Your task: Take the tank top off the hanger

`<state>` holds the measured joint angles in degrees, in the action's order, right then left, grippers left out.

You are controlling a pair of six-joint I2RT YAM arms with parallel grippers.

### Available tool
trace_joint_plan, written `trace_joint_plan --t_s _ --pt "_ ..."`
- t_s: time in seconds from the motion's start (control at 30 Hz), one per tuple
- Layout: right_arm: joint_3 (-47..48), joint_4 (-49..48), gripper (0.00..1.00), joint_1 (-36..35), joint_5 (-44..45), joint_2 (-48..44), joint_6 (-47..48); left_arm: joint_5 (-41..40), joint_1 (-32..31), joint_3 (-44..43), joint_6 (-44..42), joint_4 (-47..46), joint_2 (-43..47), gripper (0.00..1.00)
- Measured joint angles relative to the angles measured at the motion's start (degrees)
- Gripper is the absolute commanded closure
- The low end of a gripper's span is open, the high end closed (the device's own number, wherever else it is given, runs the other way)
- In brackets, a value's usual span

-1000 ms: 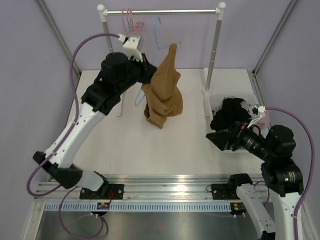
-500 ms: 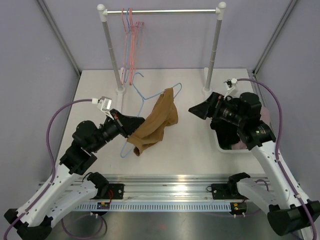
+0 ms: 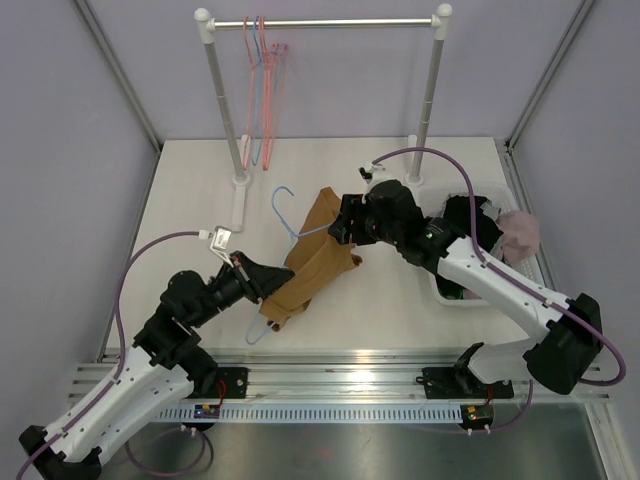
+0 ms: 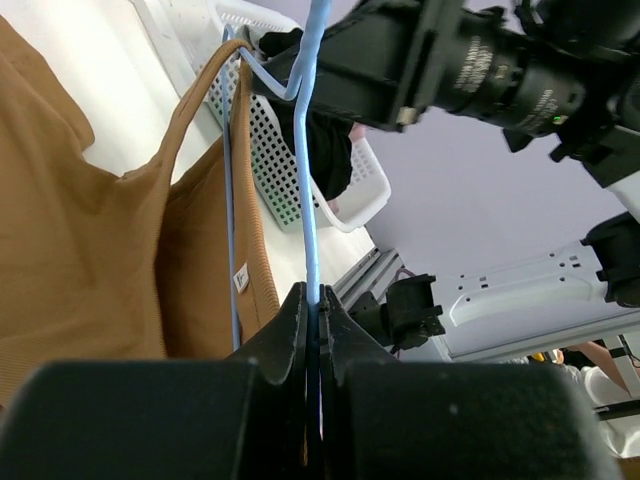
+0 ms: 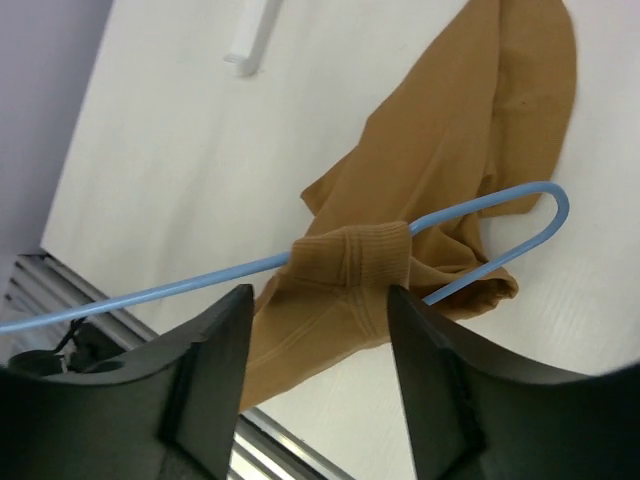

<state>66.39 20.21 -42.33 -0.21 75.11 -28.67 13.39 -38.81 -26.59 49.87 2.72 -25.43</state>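
The left pincer [image 4: 314, 300] grips the blue hanger [image 4: 308, 150]. The right pincer [image 5: 318, 297] stands open astride a strap of the tank top [image 5: 470, 130].

One tank top [image 3: 318, 255], one blue hanger [image 4: 306, 150], three rail hangers [image 3: 262, 90], one basket [image 3: 445, 293].

A white basket [image 4: 283, 172] of dark clothes [image 3: 466, 213] stands beside the rack [image 3: 330, 22].

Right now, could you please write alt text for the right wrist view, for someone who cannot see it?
The right gripper, jaws open, straddles a strap of the brown tank top looped over the blue hanger. The rest of the garment bunches beyond, seen against the white table.
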Motion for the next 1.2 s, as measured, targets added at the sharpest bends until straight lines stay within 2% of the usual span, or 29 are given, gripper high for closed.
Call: trace_joint_plan --t_s 0.03,0.13,0.17,0.23,0.27,0.43,0.6,0.8,1.03,1.2 --pt "0.6 0.3 0.48 -0.5 1.4 1.3 0.3 0.0 0.0 0.0 0.1 0.2 0.4 1.00" --pt "1.1 0.9 0.64 -1.4 4.3 3.3 1.1 0.0 0.0 0.0 0.1 0.5 1.7 1.00" --pt "1.1 1.1 0.78 -1.5 5.0 3.5 1.4 0.0 0.0 0.0 0.1 0.6 2.0 1.00" --pt "1.1 1.2 0.90 -1.6 6.0 3.6 1.7 0.0 0.0 0.0 0.1 1.0 2.5 1.00" --pt "1.1 1.2 0.99 -1.6 6.8 3.6 1.7 -0.1 0.0 0.0 -0.1 1.3 2.7 1.00" --pt "1.1 2.3 1.00 -1.6 9.3 3.5 2.5 -0.3 0.0 0.0 -1.0 2.9 2.9 1.00" --pt "2.3 6.2 1.00 -1.0 15.6 3.9 5.1 -0.3 0.0 -0.3 -3.7 7.1 2.8 1.00" --pt "5.3 8.7 1.00 6.6 17.1 7.9 7.0 1.2 0.0 -0.3 -5.0 9.3 4.2 1.00" --pt "4.2 9.5 1.00 11.3 10.4 12.0 8.0 3.5 0.0 0.1 -5.0 9.9 9.6 1.00" --pt "-1.4 6.8 1.00 11.8 -0.1 7.6 7.8 4.4 0.0 -0.1 -5.0 8.8 9.1 1.00"
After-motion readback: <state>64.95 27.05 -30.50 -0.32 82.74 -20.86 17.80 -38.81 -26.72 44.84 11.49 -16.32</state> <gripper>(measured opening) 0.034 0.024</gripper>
